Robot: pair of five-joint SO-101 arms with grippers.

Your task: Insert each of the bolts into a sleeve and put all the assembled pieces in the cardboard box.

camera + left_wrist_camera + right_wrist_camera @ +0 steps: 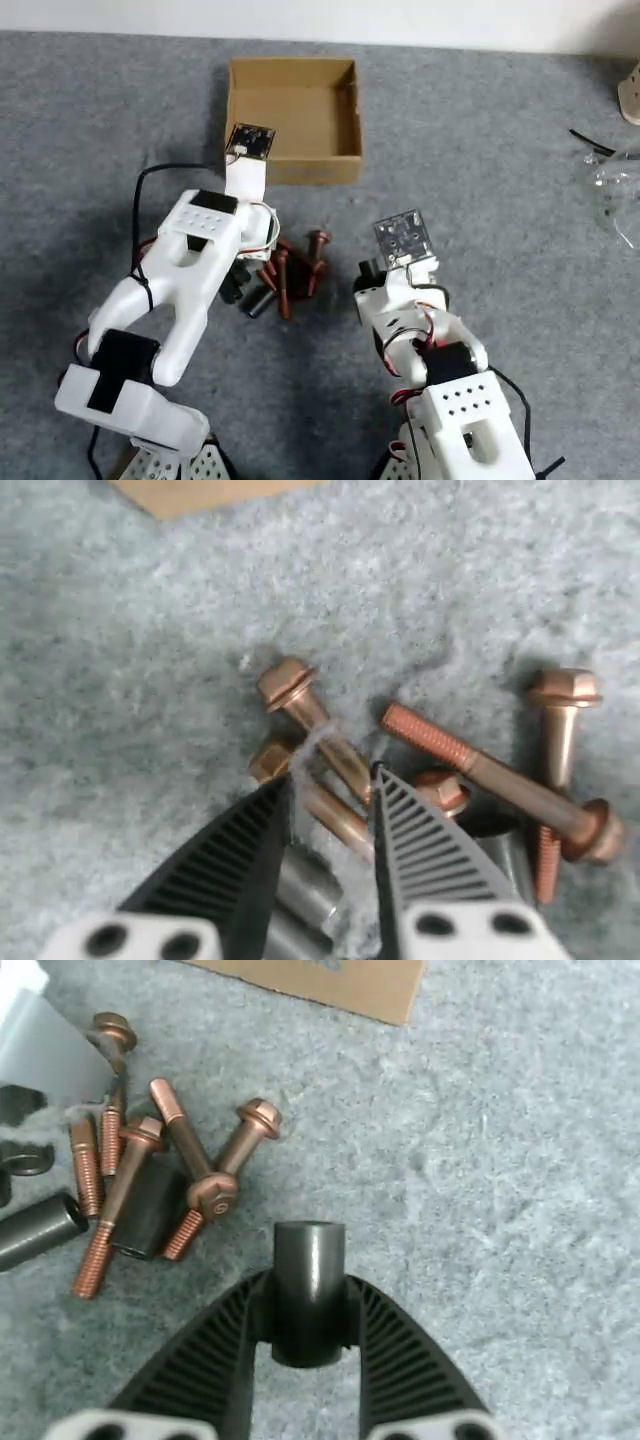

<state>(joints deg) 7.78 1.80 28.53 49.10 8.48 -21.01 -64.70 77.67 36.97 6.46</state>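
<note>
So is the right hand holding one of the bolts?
No, the right hand is shut on a dark sleeve, while the copper bolts lie loose in a pile off to one side.

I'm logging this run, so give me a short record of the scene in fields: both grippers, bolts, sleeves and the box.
left gripper: open, fingertips either side of a bolt in the heap
right gripper: shut on a dark sleeve, apart from the heap
bolts: several, copper-coloured, heaped on the grey carpet between the arms
loose sleeves: at least two, dark, lying among the bolts
cardboard box: open-topped, on the carpet beyond the heap
</note>
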